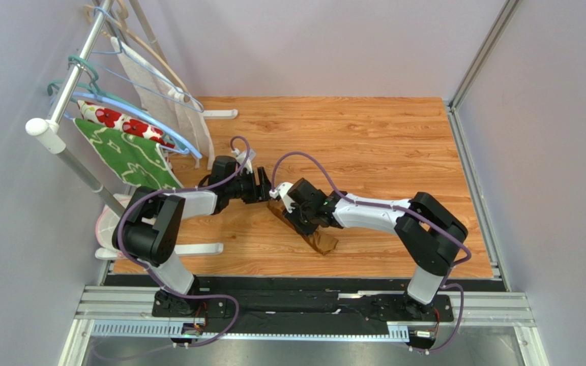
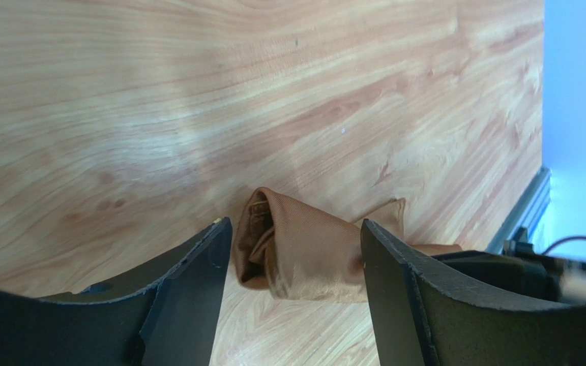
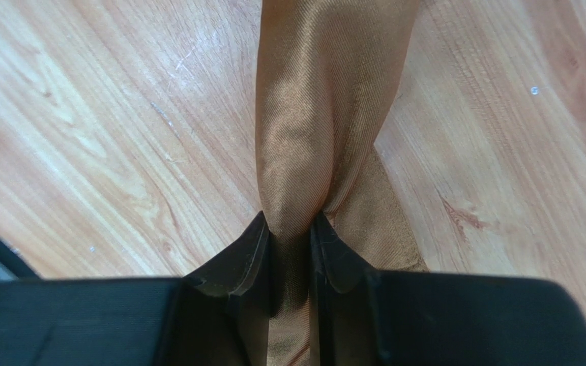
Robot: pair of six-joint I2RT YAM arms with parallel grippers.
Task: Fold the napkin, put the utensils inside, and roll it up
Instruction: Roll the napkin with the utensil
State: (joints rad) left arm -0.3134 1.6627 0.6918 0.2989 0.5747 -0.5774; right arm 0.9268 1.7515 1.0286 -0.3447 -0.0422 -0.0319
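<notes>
The right gripper (image 3: 292, 255) has its jaws pinched tight on the golden-brown napkin (image 3: 327, 114), whose twisted, shiny length runs out from between the fingers across the wood. The left gripper (image 2: 296, 232) stands with its jaws wide apart, the napkin's rolled end lying on the table (image 1: 365, 130) just beyond the gap between its fingertips. In the top view the bunched napkin sits near the table's middle, a little toward the near edge, partly hidden under both wrists, well apart from the green leaf-patterned cloth (image 1: 132, 156) hanging past the left edge.
</notes>
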